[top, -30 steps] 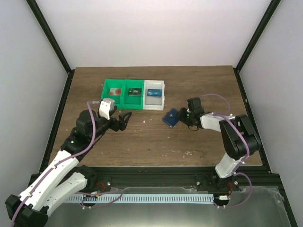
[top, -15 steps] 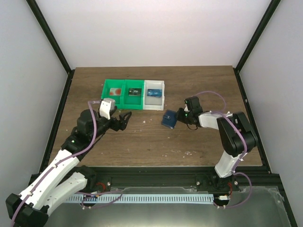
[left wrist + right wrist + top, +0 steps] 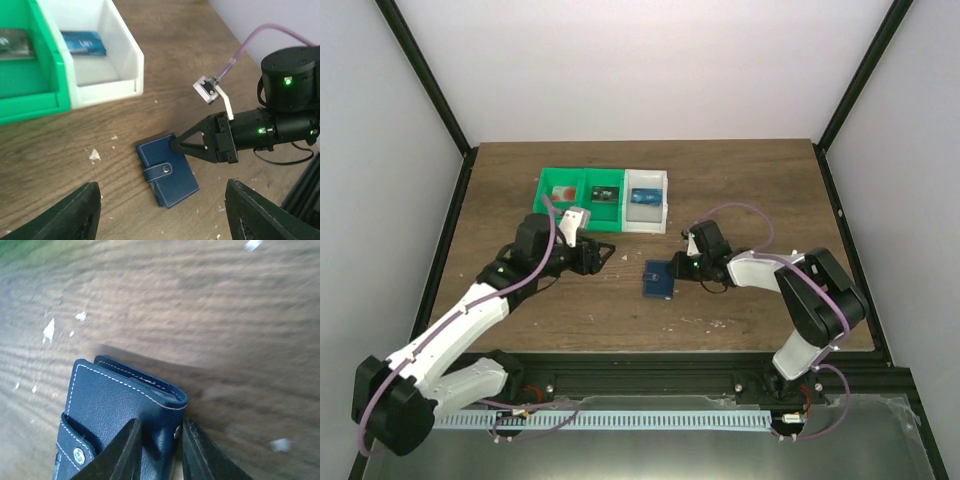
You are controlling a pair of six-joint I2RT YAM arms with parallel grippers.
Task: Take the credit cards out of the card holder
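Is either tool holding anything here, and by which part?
The right tool pinches the closed card holder by an edge near one corner. The left tool is open and holds nothing.

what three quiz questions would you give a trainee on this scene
1. True or false: the card holder is closed, its snap strap fastened.
2. Which hand pinches its edge?
3. Fill in: the white bin holds a ____ card.

Key: 1 true. 2 the right hand. 3 blue.
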